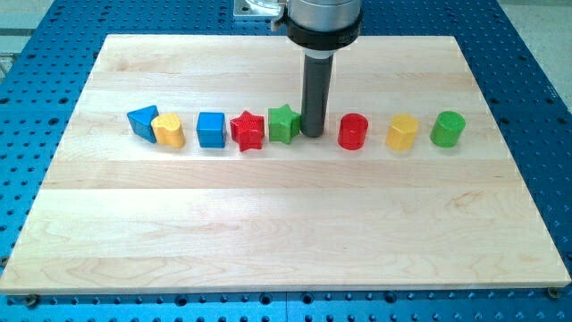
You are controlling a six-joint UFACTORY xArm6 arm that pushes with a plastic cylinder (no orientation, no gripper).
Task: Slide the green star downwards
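The green star [283, 123] sits on the wooden board in the middle of a row of blocks, close to the red star [248, 131] on its left. My tip [312, 134] stands just to the right of the green star, touching or nearly touching its right side. The rod rises straight up to the arm at the view's top.
The row runs left to right: blue triangle [141, 120], yellow heart [168, 131], blue cube [211, 130], then the stars, then red cylinder [353, 131], yellow block [402, 132], green cylinder [447, 129]. The wooden board [286, 233] lies on a blue perforated table.
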